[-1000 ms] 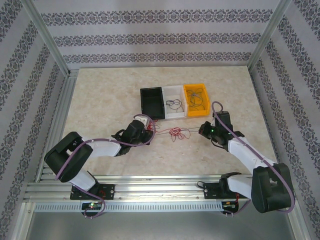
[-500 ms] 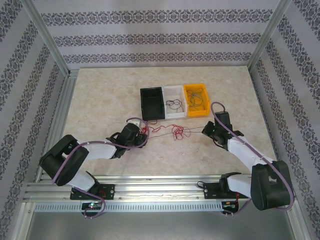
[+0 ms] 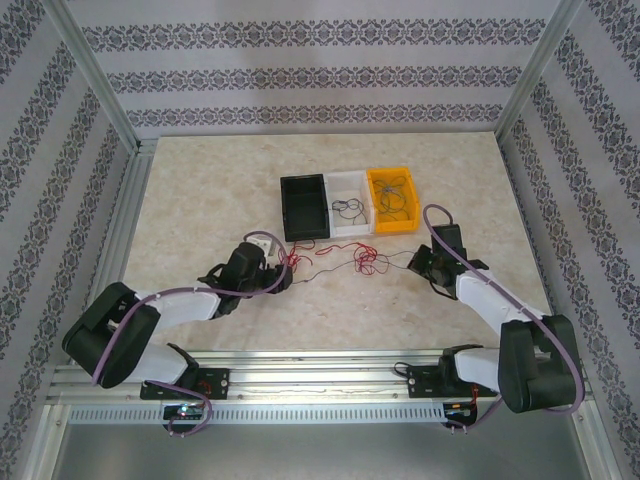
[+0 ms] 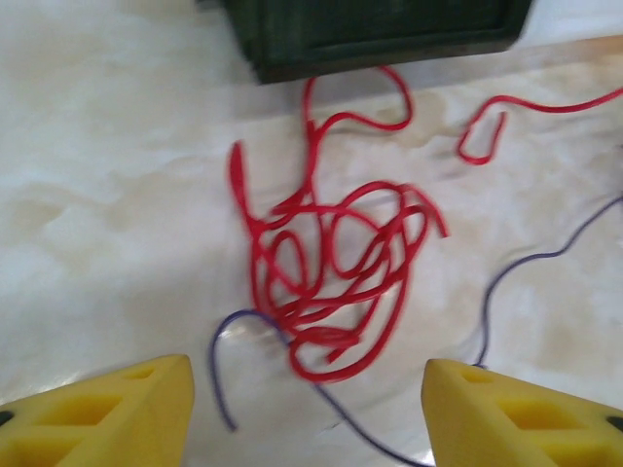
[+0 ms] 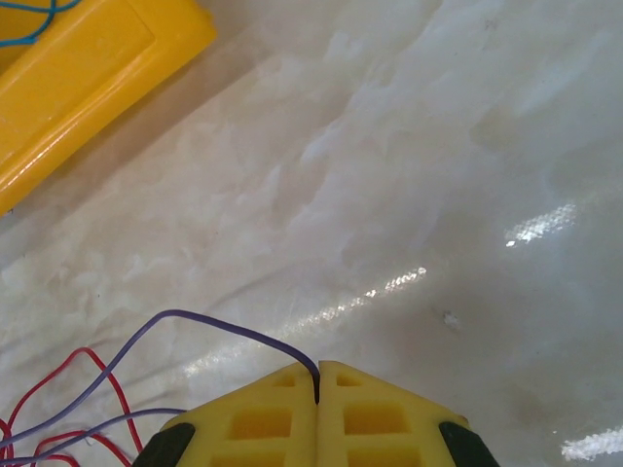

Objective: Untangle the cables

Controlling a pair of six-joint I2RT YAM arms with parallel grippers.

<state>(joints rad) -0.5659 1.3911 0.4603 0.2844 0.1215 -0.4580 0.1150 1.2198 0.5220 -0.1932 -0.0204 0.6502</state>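
The cables lie on the table in front of the bins: one red clump (image 3: 293, 260) by my left gripper, a second red clump (image 3: 365, 262) further right, and a thin dark wire (image 3: 330, 268) between them. In the left wrist view the red clump (image 4: 331, 272) lies just ahead of my open left gripper (image 4: 307, 370), and a purple wire (image 4: 222, 365) curls between its yellow fingertips (image 4: 107, 409), untouched. My right gripper (image 5: 317, 370) is shut on the end of the purple wire (image 5: 214, 326). From above, the left gripper (image 3: 281, 268) and the right gripper (image 3: 411, 262) face each other.
Three bins stand in a row behind the cables: a black one (image 3: 304, 186), a white one (image 3: 350, 226) with a dark wire in it, and a yellow one (image 3: 380, 224) with wires. The yellow bin's corner (image 5: 88, 68) is close ahead of the right gripper. Bare table surrounds the arms.
The left arm has drawn back to the left and the right gripper has shifted slightly right. The cables are still in two red clumps, with the dark wire between.
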